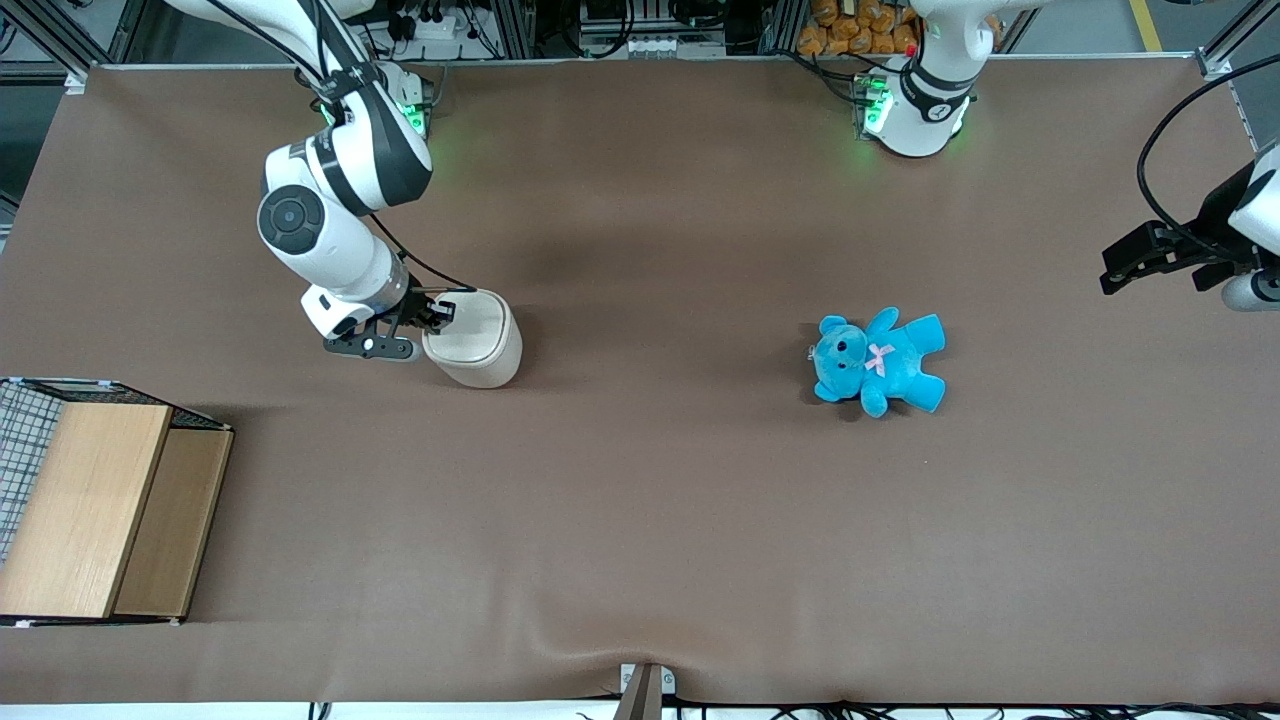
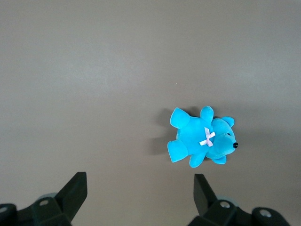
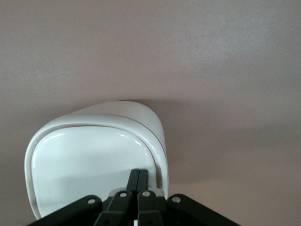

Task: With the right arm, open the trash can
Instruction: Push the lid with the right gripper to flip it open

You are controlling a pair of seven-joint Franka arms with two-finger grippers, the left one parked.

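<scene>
Trash can (image 1: 477, 342): light, rigid, smooth plastic, likely to slide. Right arm's gripper (image 3: 138, 181), fingers pressed together, rests at the lid's (image 3: 89, 165) edge, the probable lifting point.

Front view is taken from high above, facing almost straight down; the whole brown table (image 1: 640, 520) is covered. Right wrist view is shot close, down past the closed gripper (image 3: 139, 181) onto the trash can (image 3: 94, 160) lid; that trash can (image 1: 475, 340) is shared with front view. Left wrist view is aimed down at the blue teddy (image 2: 202, 139), also seen from the front (image 1: 880, 362).
</scene>
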